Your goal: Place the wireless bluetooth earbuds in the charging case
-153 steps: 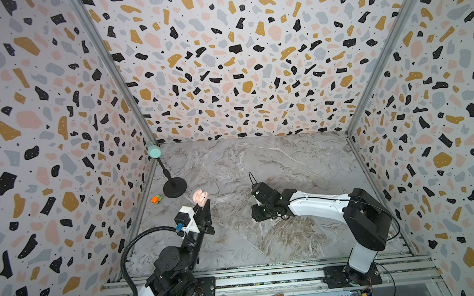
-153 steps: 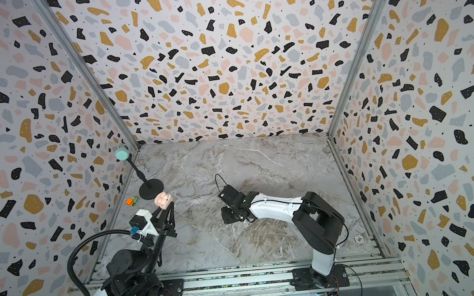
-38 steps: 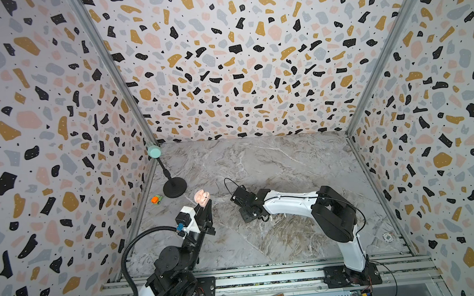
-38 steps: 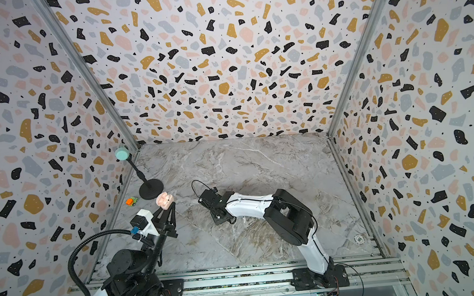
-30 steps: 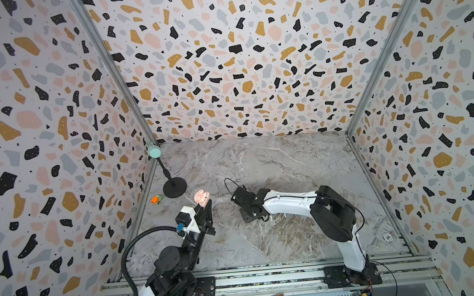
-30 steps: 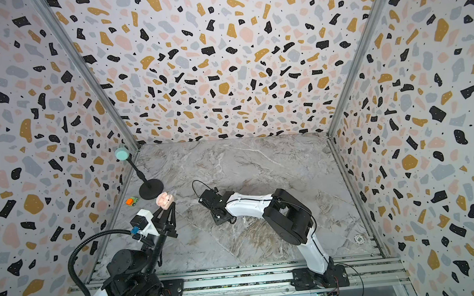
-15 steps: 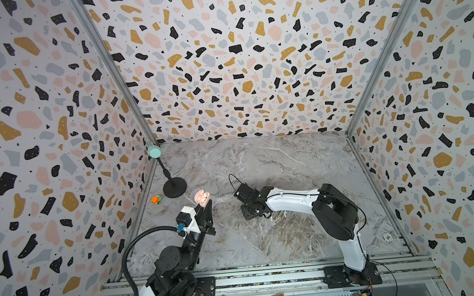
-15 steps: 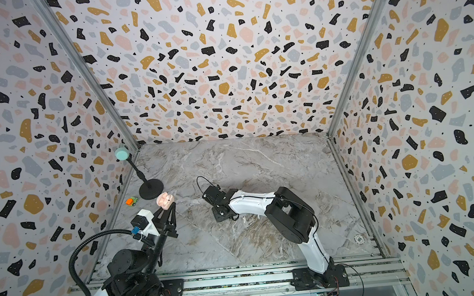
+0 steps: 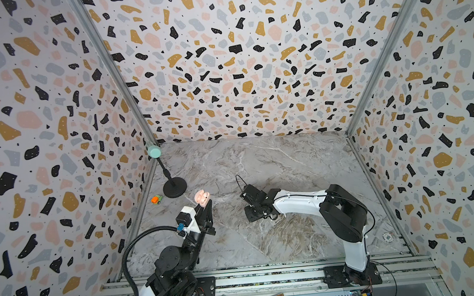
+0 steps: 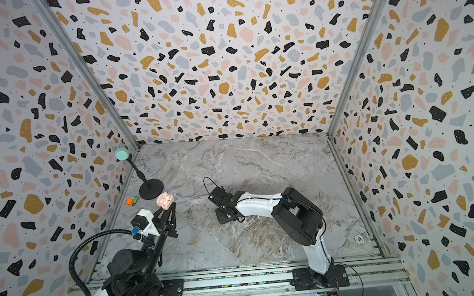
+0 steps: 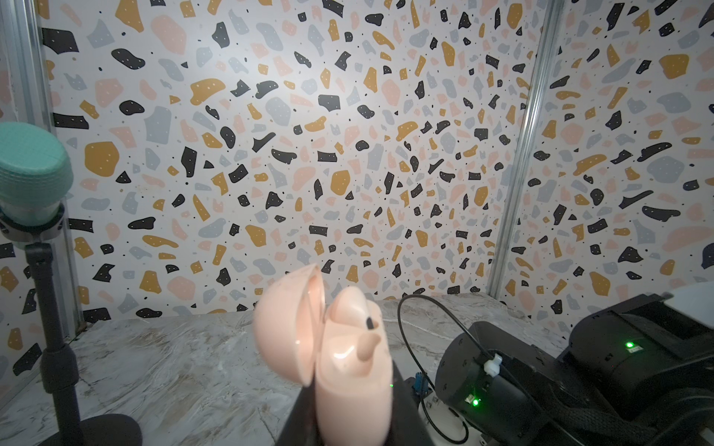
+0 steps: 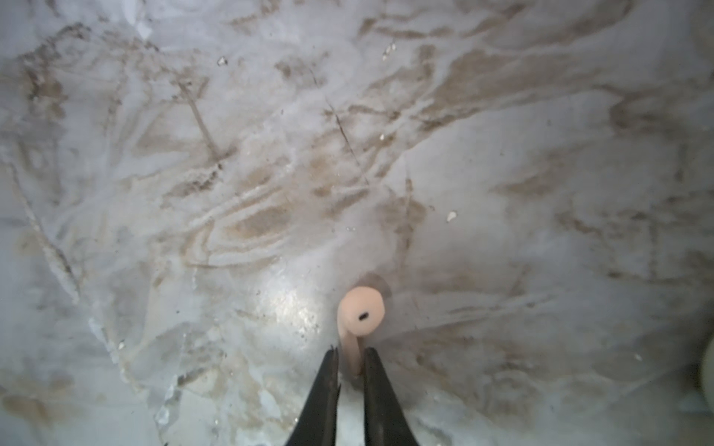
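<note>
One open pink case (image 11: 349, 370), near the stand (image 9: 175, 188), clamped upright in the raised left gripper (image 9: 204, 204), holds one earbud (image 11: 366, 345). Farther from the stand, the low, outstretched right gripper (image 12: 350, 353) pinches a second earbud (image 12: 361, 313) by its stem.

Two earbuds (image 12: 361, 314), one charging case (image 11: 347, 370), one stand (image 9: 175, 187), one toy car (image 9: 156, 199), two arms (image 9: 299, 204).

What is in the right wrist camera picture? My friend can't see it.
The right gripper pinches the stem of a tiny pale pink earbud, whose round head with a small dark hole faces the camera. Behind it is a grey and brown marbled tabletop.
</note>
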Robot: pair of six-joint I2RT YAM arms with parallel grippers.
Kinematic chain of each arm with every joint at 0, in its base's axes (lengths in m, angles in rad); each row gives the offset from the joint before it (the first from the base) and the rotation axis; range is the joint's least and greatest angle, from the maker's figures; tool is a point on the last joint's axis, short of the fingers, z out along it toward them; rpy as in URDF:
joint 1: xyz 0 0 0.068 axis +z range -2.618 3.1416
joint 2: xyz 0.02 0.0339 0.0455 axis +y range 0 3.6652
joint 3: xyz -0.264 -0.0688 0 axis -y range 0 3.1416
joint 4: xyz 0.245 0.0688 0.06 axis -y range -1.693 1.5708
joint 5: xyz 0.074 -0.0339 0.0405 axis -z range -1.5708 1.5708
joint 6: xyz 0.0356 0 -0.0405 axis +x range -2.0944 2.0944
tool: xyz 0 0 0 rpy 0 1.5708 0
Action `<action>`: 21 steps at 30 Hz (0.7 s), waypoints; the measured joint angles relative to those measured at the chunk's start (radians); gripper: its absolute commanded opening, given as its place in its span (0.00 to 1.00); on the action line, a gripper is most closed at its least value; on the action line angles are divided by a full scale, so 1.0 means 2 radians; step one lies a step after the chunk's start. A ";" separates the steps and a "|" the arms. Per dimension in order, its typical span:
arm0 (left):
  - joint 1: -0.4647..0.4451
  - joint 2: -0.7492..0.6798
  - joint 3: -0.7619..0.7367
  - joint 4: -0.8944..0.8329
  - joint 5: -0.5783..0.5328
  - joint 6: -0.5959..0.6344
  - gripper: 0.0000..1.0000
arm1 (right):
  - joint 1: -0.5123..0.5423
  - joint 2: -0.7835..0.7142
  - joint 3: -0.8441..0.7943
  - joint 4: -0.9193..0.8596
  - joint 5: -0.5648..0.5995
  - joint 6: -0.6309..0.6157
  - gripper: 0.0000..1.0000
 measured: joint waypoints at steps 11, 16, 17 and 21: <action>0.000 0.000 0.000 0.000 0.000 0.000 0.00 | -0.016 -0.020 -0.003 0.009 -0.021 0.007 0.41; 0.000 0.000 0.000 0.000 0.000 0.000 0.00 | -0.016 -0.003 0.032 -0.003 -0.028 0.009 0.42; 0.000 0.000 0.000 0.000 0.000 0.000 0.00 | -0.016 0.001 0.035 -0.003 -0.030 0.010 0.42; 0.000 0.000 0.000 0.000 0.000 0.000 0.00 | -0.016 0.015 0.039 -0.010 -0.034 0.013 0.42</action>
